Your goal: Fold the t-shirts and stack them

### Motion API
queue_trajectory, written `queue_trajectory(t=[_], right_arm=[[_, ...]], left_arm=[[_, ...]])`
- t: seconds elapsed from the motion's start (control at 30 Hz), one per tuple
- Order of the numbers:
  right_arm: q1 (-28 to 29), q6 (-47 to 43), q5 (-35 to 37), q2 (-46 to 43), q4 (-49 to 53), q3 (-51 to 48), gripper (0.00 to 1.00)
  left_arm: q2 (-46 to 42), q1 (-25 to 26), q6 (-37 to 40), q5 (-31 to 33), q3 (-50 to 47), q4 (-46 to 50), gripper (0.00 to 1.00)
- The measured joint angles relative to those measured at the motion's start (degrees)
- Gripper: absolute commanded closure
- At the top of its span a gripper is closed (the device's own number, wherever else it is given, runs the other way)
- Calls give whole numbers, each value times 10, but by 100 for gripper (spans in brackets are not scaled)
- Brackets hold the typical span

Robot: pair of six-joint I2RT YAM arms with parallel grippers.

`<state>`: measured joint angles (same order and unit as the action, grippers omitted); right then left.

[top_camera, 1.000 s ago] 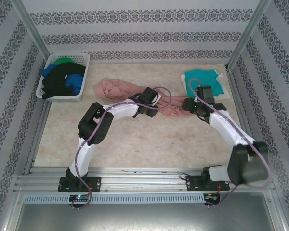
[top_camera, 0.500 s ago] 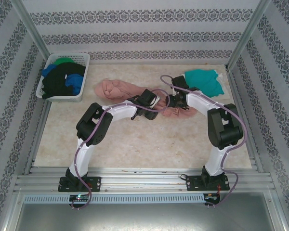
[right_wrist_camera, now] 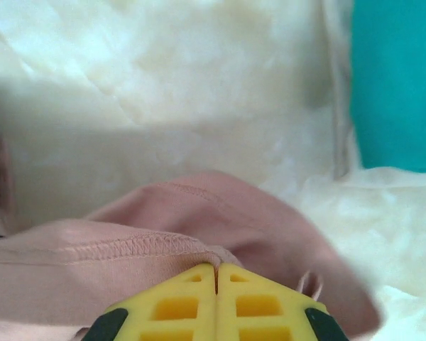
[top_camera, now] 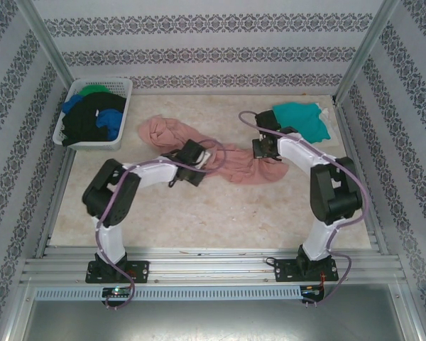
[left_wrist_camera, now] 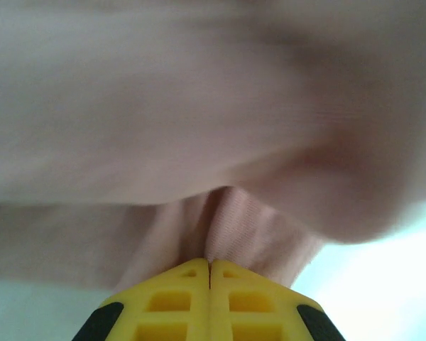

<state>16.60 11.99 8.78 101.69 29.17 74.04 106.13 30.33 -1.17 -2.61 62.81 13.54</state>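
The table [top_camera: 199, 213] lay bare of cloth along its near stretch. Across its middle lay the salmon-pink t-shirt [top_camera: 234, 167], bunched into a long rope. Its long axis ran from a wider, crumpled end at the far left, down across the centre, to a rounded end at the right.

The left gripper [top_camera: 201, 159] sat on the middle of that rope. In the left wrist view its yellow fingertips [left_wrist_camera: 192, 273] were pressed together, a ribbed fold of the pink cloth [left_wrist_camera: 199, 142] pinched in the seam where they met. The right gripper [top_camera: 263, 148] sat at the shirt's right end. In the right wrist view its fingertips [right_wrist_camera: 196, 278] were likewise closed against each other, clamped on a stitched hem of the pink shirt [right_wrist_camera: 163, 234].

Just beyond the right gripper, at the far right of the table, lay the teal t-shirt [top_camera: 302, 119], flattened and apart from the pink one; its edge showed in the right wrist view [right_wrist_camera: 394, 85].

At the far left stood the white slotted basket [top_camera: 92, 143]. It held a black t-shirt [top_camera: 89, 117] draped over the top, a blue one [top_camera: 111, 121] showing through on both sides of it, and a green one [top_camera: 94, 90] at the far end.
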Motion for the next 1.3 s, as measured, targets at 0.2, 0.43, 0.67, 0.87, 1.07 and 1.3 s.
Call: queue_trajectory(t=[0.2,0.43,0.67,0.87,1.07,1.3], right_arm=[[-12,17,10,-78,1,55,100],[-87,39,9,13,31,167,43],[-66,53,-12,-14,37,37,38],[-64,67,-26,-38,32,-27,41],[-55,50,-27,51,32,126,45],[-39,3,-26,220,49,357,49]], left_arm=[[-177,-61,-50,20,-79,54,100],[-254,-126,-92,37,-48,94,52],[-229,-153,-137,52,-38,141,31],[-290,-149,-193,-33,-153,110,15],[-245,-147,-246,-48,-183,92,11],[-236,-170,-302,-50,-221,44,9]])
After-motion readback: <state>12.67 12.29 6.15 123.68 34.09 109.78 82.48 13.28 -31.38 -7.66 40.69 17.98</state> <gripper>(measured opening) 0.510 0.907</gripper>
